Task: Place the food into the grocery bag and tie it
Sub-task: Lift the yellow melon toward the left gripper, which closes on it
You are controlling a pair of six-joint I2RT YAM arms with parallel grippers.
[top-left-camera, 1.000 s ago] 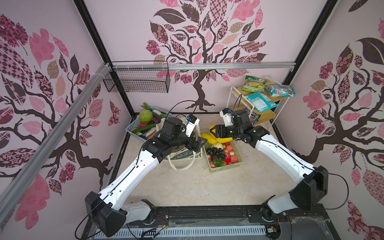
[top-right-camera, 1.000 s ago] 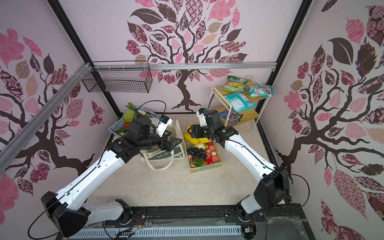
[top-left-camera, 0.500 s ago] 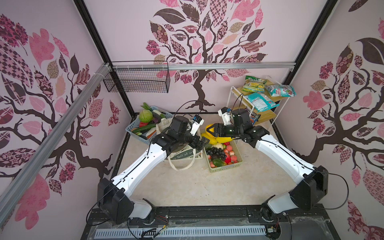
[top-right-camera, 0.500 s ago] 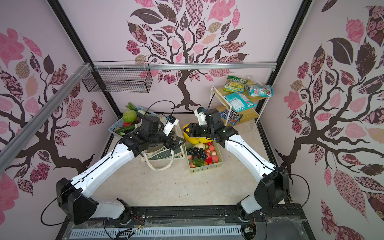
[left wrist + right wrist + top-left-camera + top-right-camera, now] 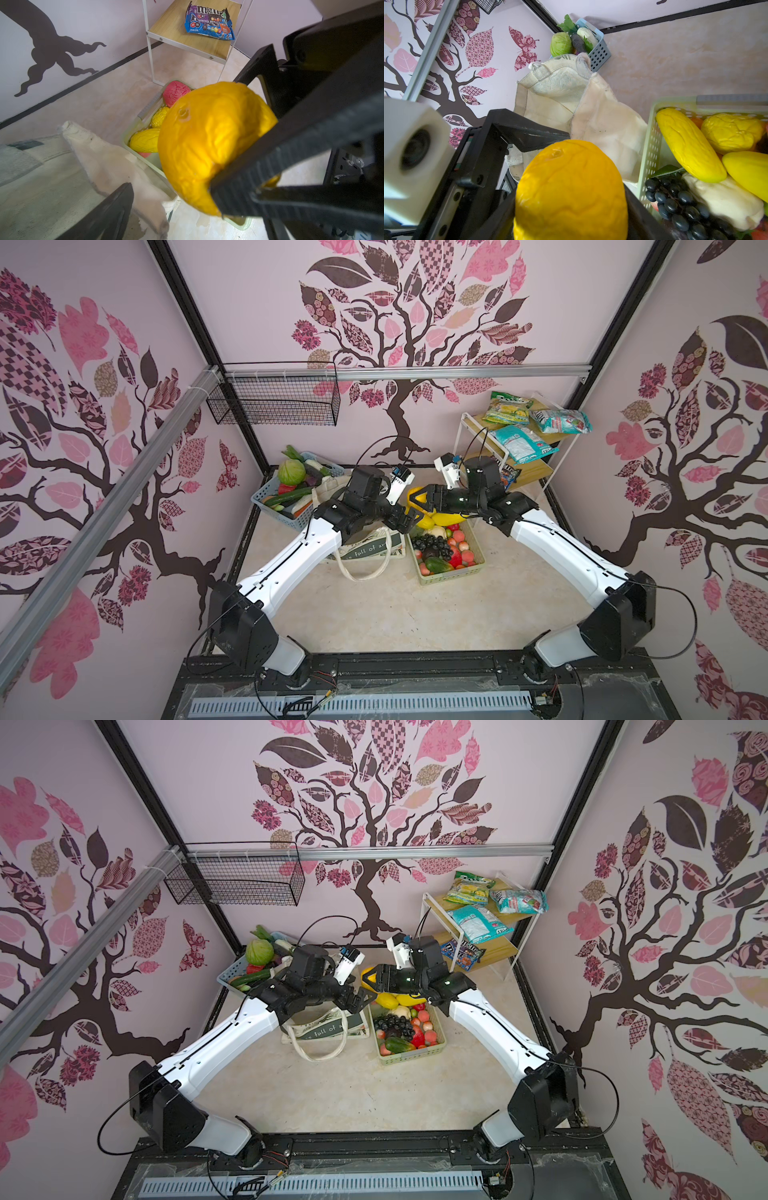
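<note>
At far left I see the blue basket (image 5: pixel 276 515) holding the cabbage (image 5: pixel 291 472). Beside it the grocery bag (image 5: pixel 371 548) sits on the floor under my left arm, and the right wrist view shows its mouth gaping. My left gripper (image 5: pixel 405 519) hangs at the bag's right edge, jaws spread wide. Just right of it, my right gripper (image 5: pixel 422 502) clamps the orange (image 5: pixel 417 494) in the air. Grapes (image 5: pixel 434 542) and yellow fruit fill the pale-green basket (image 5: pixel 453 577) below.

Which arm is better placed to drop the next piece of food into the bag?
Left. The right hand grips the orange beside the open bag; the left hand is open over the bag, ready to take it.
</note>
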